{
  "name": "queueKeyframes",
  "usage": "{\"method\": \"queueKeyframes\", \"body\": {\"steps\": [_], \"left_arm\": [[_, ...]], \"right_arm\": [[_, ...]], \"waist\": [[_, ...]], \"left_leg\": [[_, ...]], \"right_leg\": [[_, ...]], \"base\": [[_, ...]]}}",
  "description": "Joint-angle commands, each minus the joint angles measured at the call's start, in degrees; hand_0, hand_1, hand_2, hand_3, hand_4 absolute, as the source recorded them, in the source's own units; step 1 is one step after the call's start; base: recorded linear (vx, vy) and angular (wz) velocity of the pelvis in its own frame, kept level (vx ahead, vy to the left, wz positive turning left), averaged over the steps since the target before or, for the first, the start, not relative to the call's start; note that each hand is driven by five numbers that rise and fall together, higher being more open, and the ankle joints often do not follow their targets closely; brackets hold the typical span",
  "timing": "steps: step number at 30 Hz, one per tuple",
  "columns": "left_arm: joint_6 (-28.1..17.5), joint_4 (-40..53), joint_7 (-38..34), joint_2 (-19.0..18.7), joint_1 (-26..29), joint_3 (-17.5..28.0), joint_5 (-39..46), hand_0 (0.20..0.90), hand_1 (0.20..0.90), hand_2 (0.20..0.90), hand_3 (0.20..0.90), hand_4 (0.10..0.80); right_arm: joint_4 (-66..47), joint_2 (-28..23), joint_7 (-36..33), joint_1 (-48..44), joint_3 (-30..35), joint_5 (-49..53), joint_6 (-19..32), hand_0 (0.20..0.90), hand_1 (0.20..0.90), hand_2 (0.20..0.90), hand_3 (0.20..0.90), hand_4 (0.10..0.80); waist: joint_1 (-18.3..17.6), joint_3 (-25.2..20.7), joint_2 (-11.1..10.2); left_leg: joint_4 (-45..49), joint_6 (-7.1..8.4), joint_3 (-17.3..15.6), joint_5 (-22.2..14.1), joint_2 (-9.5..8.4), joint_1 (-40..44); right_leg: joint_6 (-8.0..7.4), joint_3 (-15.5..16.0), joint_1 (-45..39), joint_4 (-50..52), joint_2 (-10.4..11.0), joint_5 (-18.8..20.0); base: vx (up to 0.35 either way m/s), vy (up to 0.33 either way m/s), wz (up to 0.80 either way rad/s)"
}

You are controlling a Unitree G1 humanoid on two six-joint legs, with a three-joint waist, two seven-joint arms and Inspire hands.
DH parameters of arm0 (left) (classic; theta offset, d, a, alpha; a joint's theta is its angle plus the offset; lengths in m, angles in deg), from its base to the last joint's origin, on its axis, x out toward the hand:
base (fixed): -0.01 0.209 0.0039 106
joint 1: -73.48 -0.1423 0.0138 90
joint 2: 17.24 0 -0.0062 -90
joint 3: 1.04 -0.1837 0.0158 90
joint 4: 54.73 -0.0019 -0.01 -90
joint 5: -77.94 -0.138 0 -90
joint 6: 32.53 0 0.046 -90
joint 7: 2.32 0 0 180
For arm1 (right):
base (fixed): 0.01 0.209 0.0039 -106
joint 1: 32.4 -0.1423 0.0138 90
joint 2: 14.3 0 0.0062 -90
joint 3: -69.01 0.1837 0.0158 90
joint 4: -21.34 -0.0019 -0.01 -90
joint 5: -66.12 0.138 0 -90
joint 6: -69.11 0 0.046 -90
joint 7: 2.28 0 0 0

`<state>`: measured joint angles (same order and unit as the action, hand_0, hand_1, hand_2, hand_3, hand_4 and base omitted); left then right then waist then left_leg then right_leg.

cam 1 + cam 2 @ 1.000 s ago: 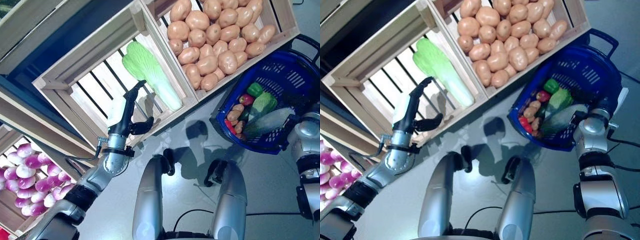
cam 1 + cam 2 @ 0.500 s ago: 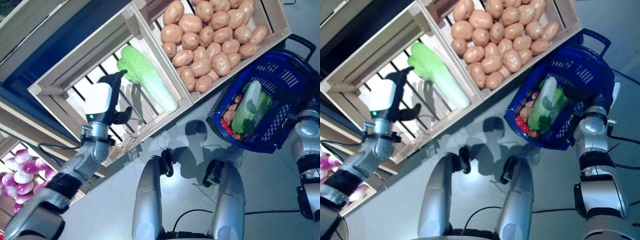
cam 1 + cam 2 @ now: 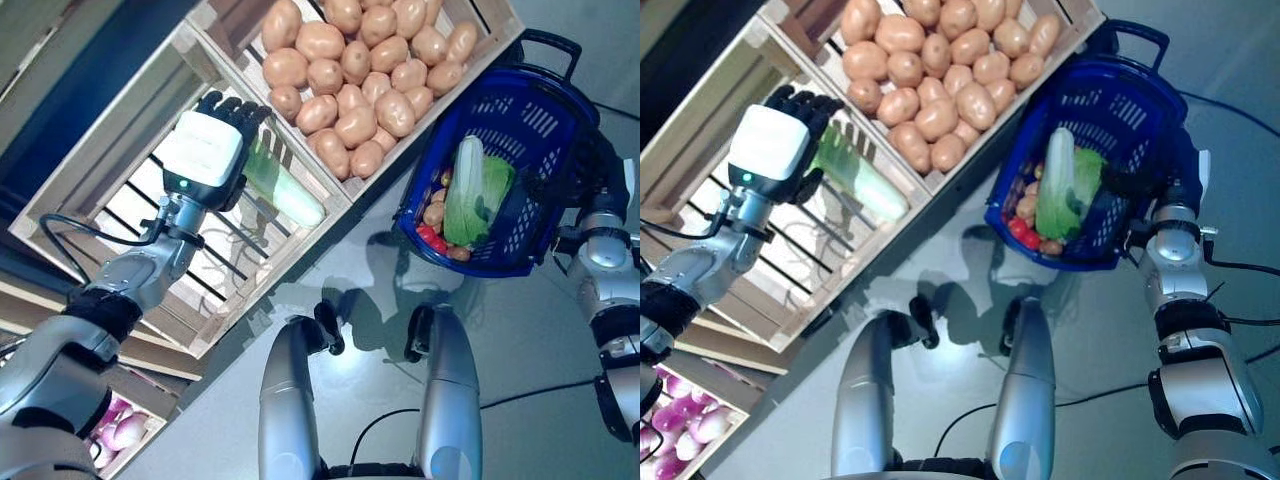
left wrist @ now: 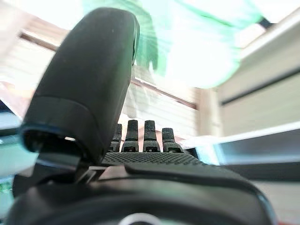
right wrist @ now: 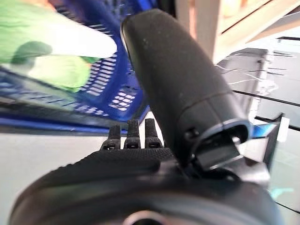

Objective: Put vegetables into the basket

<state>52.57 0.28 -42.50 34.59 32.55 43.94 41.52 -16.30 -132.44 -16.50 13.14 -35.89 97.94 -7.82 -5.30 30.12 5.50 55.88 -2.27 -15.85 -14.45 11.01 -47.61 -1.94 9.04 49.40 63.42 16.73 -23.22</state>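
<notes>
A pale green napa cabbage (image 3: 292, 196) lies in a slatted wooden crate (image 3: 100, 130). My left hand (image 3: 205, 150) is spread over its leafy end, palm down, open, with straight fingers. In the left wrist view the cabbage (image 4: 201, 42) shows just past the fingers (image 4: 140, 136). A blue mesh basket (image 3: 545, 130) at the right holds another cabbage (image 3: 468, 190), small potatoes and something red (image 3: 428, 235). My right hand (image 3: 600, 175) is against the basket's right side. Its wrist view shows a straight thumb (image 5: 178, 84) beside the blue wall (image 5: 108, 93).
A second crate full of potatoes (image 3: 360, 70) stands between the cabbage crate and the basket. Purple-and-white turnips (image 3: 120, 430) fill a lower crate at the bottom left. The basket's far handle (image 3: 545, 40) stands free. Grey floor lies below the crates.
The camera has shifted. My left hand moved from beside the crate's cabbage and now lies over it. In the basket, the long cabbage swung from lying across to lying lengthwise.
</notes>
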Motion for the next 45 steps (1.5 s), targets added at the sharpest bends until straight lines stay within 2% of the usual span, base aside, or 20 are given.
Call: {"method": "queueKeyframes", "body": {"steps": [1, 9, 15, 17, 19, 20, 21, 25, 29, 32, 45], "left_arm": [[1.2, -5.0, -1.2, -1.2, 9.5, 2.0, 0.6, 0.9, 0.9, 0.9, 0.9, 0.8], [2.3, -9.8, 1.3, 0.0, 11.0, 0.4, 1.5, 0.9, 0.9, 0.9, 0.9, 0.8], [2.7, -11.5, 1.6, 0.7, 10.3, 1.8, 5.6, 0.9, 0.9, 0.9, 0.9, 0.8], [1.5, -12.0, -0.8, 1.3, 9.2, 3.8, 10.5, 0.9, 0.9, 0.9, 0.9, 0.8], [-2.9, -12.5, -7.3, 2.6, 6.8, 9.1, 14.4, 0.9, 0.9, 0.9, 0.9, 0.8], [-3.1, -12.5, -7.7, 2.7, 6.7, 9.4, 14.4, 0.9, 0.9, 0.9, 0.9, 0.8], [-5.2, -12.5, -11.1, 3.1, 5.7, 11.6, 13.3, 0.9, 0.9, 0.9, 0.9, 0.8], [-7.8, -11.1, -17.1, 3.8, 2.8, 16.3, 10.6, 0.9, 0.9, 0.9, 0.9, 0.8], [-9.9, -11.3, -21.2, 4.9, 0.2, 19.3, 10.2, 0.9, 0.9, 0.9, 0.9, 0.8], [-10.6, -11.4, -22.2, 5.0, -1.8, 20.9, 8.6, 0.9, 0.9, 0.9, 0.9, 0.8], [-11.8, -11.8, -22.7, 4.5, -5.9, 23.2, 9.4, 0.9, 0.9, 0.9, 0.9, 0.8]], "right_arm": [[0.2, -4.2, -1.4, -8.7, -0.5, -1.8, 8.5, 0.9, 0.9, 0.9, 0.9, 0.8], [0.7, -3.8, -1.3, -9.5, -0.8, -1.0, 8.7, 0.9, 0.9, 0.9, 0.9, 0.8], [1.4, -3.3, -1.2, -9.3, -0.5, -0.3, 9.4, 0.9, 0.9, 0.9, 0.9, 0.8], [1.1, -3.1, -1.2, -8.8, -0.2, -0.2, 9.4, 0.9, 0.9, 0.9, 0.9, 0.8], [0.3, -2.4, -1.8, -7.4, 0.5, -0.4, 9.8, 0.9, 0.9, 0.9, 0.9, 0.8], [0.3, -2.4, -1.8, -7.3, 0.5, -0.4, 9.8, 0.9, 0.9, 0.9, 0.9, 0.8], [-0.3, -2.0, -2.1, -6.5, 1.1, -0.7, 9.9, 0.9, 0.9, 0.9, 0.9, 0.8], [-1.9, -1.1, -2.8, -4.1, 2.5, -0.9, 10.6, 0.9, 0.9, 0.9, 0.9, 0.8], [-2.7, -0.5, -3.4, -3.0, 3.1, -1.1, 11.1, 0.9, 0.9, 0.9, 0.9, 0.8], [-3.4, -0.1, -3.8, -1.9, 3.7, -1.3, 11.4, 0.9, 0.9, 0.9, 0.9, 0.8], [-2.8, -0.7, -3.0, -0.6, 4.2, -0.5, 11.8, 0.9, 0.9, 0.9, 0.9, 0.8]], "waist": [[-0.1, -0.3, -0.3], [-0.5, -0.3, -0.5], [-0.2, -0.3, -0.6], [0.0, -0.3, -0.8], [0.4, -0.3, -1.2], [0.4, -0.3, -1.2], [0.6, -0.3, -1.4], [1.1, -0.3, -1.9], [1.6, -0.3, -2.2], [1.9, -0.3, -2.4], [2.4, -0.3, -2.0]], "left_leg": [[-2.8, 1.72, -1.5, -7.1, -0.92, 6.2], [-2.9, 1.95, -1.5, -7.1, -0.8, 4.9], [-3.6, 2.28, -1.2, -6.7, -1.02, 4.0], [-3.9, 2.32, -1.0, -6.7, -1.18, 3.9], [-3.9, 2.43, -0.5, -6.7, -1.28, 3.5], [-3.9, 2.44, -0.5, -6.7, -1.3, 3.5], [-3.9, 2.52, -0.3, -6.8, -1.37, 3.4], [-3.6, 2.74, 0.4, -7.1, -1.5, 2.7], [-3.2, 2.89, 1.0, -7.4, -1.72, 2.1], [-3.1, 2.97, 1.4, -7.6, -1.84, 1.7], [-5.1, 3.13, 1.7, -7.2, -2.58, 3.2]], "right_leg": [[1.91, 1.3, -3.5, -5.9, -2.4, 3.3], [1.4, 0.9, -2.2, -6.2, -2.9, 3.6], [0.93, 0.9, -1.4, -7.0, -3.0, 4.0], [0.86, 0.9, -1.3, -7.0, -3.0, 3.9], [0.86, 1.1, -1.1, -7.0, -2.9, 3.8], [0.86, 1.1, -1.2, -7.0, -2.9, 3.7], [0.88, 1.3, -1.2, -7.1, -2.9, 3.7], [0.9, 1.6, -0.8, -6.7, -2.7, 3.4], [0.91, 1.9, -0.4, -6.3, -2.4, 3.1], [0.87, 2.1, -0.1, -6.0, -2.2, 3.0], [0.66, 2.2, -1.2, -7.0, -1.7, 2.9]], "base": [[-0.029, 0.025, -0.08], [-0.009, 0.006, -0.05], [0.0, 0.0, 0.0], [0.0, 0.0, 0.0], [-0.014, -0.033, -0.02], [-0.008, -0.036, -0.02], [0.0, 0.0, 0.0], [-0.011, -0.036, 0.0], [-0.008, -0.032, 0.06], [-0.009, -0.019, 0.06], [-0.002, -0.004, 0.04]]}}
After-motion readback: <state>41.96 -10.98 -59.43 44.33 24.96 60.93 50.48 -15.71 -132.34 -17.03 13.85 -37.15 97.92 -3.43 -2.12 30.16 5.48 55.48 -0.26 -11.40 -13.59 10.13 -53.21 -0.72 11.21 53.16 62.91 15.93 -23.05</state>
